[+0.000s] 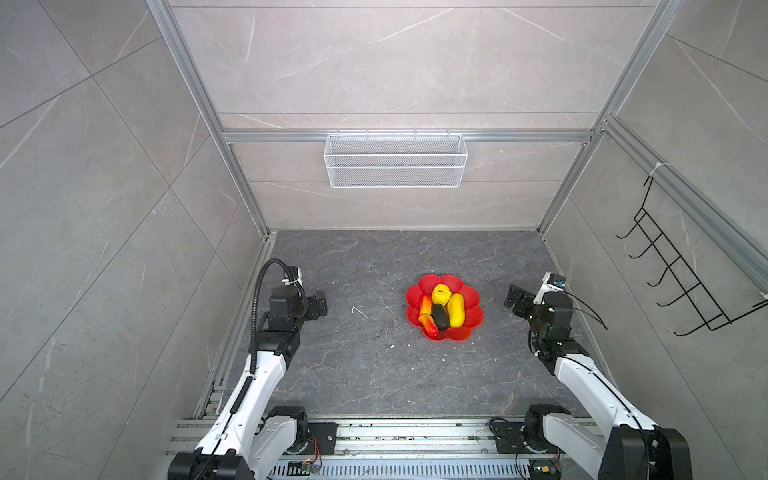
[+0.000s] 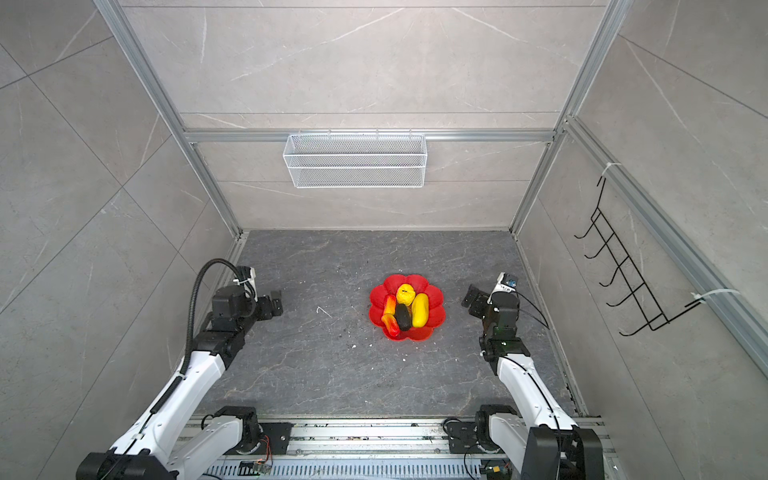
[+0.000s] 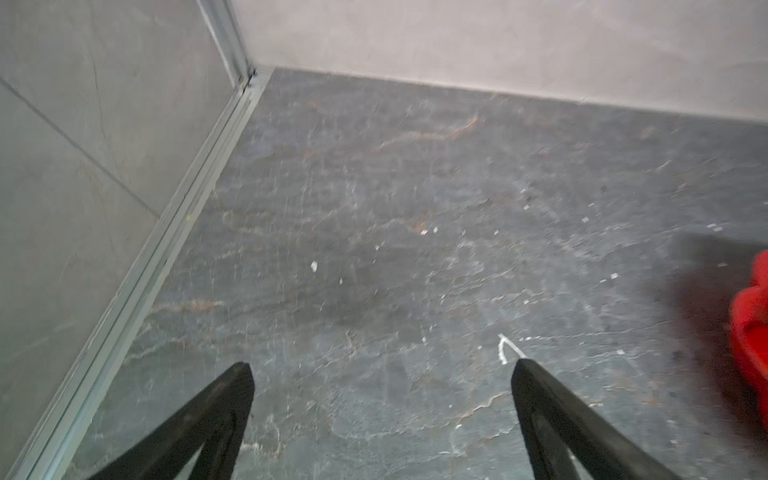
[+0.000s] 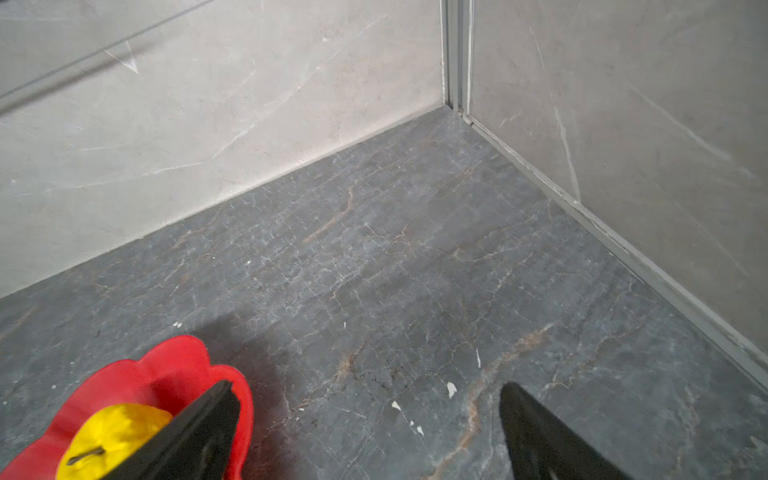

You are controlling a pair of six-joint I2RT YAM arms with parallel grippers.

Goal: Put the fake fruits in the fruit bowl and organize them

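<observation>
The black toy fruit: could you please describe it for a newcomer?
On the dark stone tabletop sits a red flower-shaped plastic dish. The black oval fruit lies at its middle, the only dark piece among yellow fruits and red-orange fruits.

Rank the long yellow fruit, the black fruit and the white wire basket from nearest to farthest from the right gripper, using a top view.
1. Long yellow fruit, on the bowl side facing the right gripper.
2. Black fruit, mid-bowl, beside it.
3. White wire basket, hung on the back wall.
</observation>
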